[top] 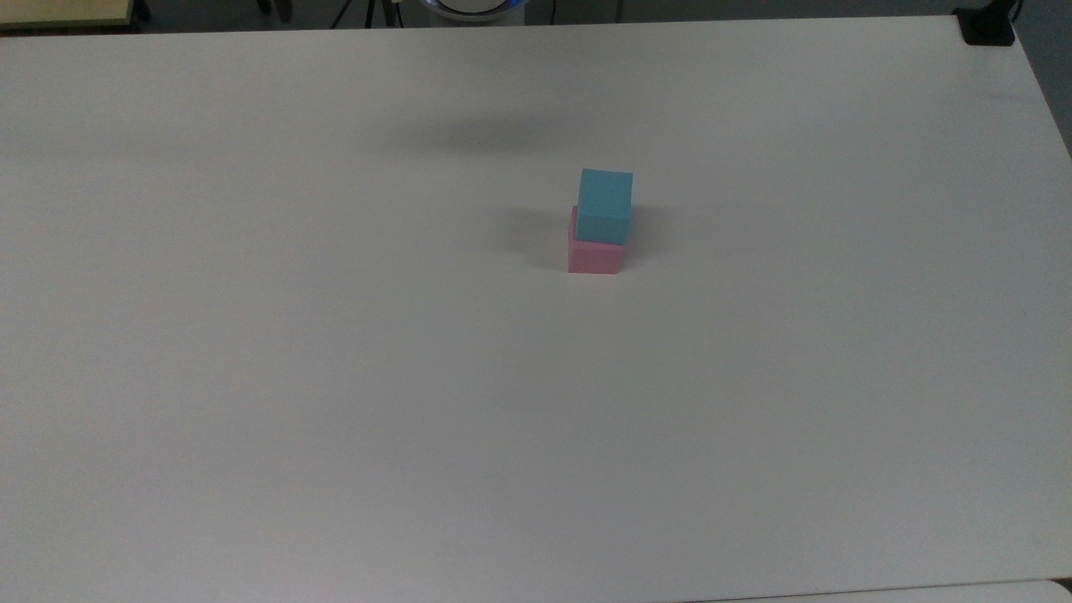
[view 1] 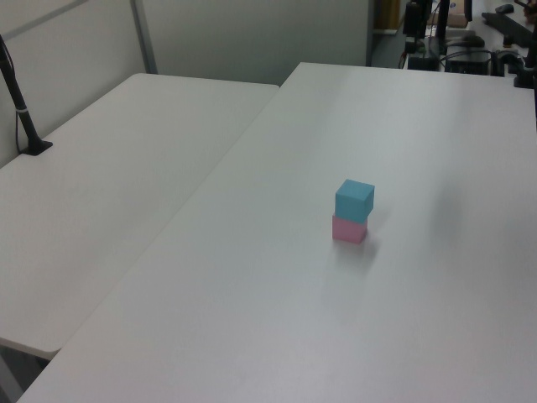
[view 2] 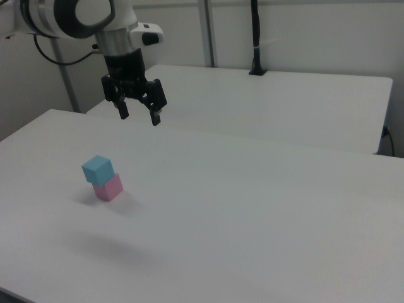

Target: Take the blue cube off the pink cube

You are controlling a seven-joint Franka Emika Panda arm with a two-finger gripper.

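- Blue cube [top: 605, 204] sits on top of the pink cube [top: 594, 256], touching it, both matte and plain-faced and much the same size.
- Its faces are light cyan; in the top view it is turned a little and shifted toward the top view's right, so a strip of pink shows at the stack's left edge.
- In the left view the blue cube [view 1: 354, 200] covers the top of the pink cube [view 1: 348, 229], again slightly askew.
- In the right view the blue cube [view 2: 97, 169] overhangs the pink cube [view 2: 109, 187] toward the right view's left.
- The stack stands on a white bench [top: 335, 402], near the middle of its surface and somewhat toward the top view's upper right.
- The tool [view 2: 137, 117] hangs in the air well above the bench, up and to the right view's right of the stack, well apart from both cubes.
- Its two dark fingers [view 2: 154, 115] point downward and are spread wide, with nothing between them.
- The arm's white wrist and black mount rise from the tool toward the right view's upper left corner.
- A second white bench [view 1: 101, 193] stands just beside the first.
- A black pole [view 1: 18, 105] rises from a clamp on that second bench's edge.
- A soft shadow [top: 486, 134] lies on the bench beyond the stack in the top view.
- Nothing stands between the tool and the cubes.
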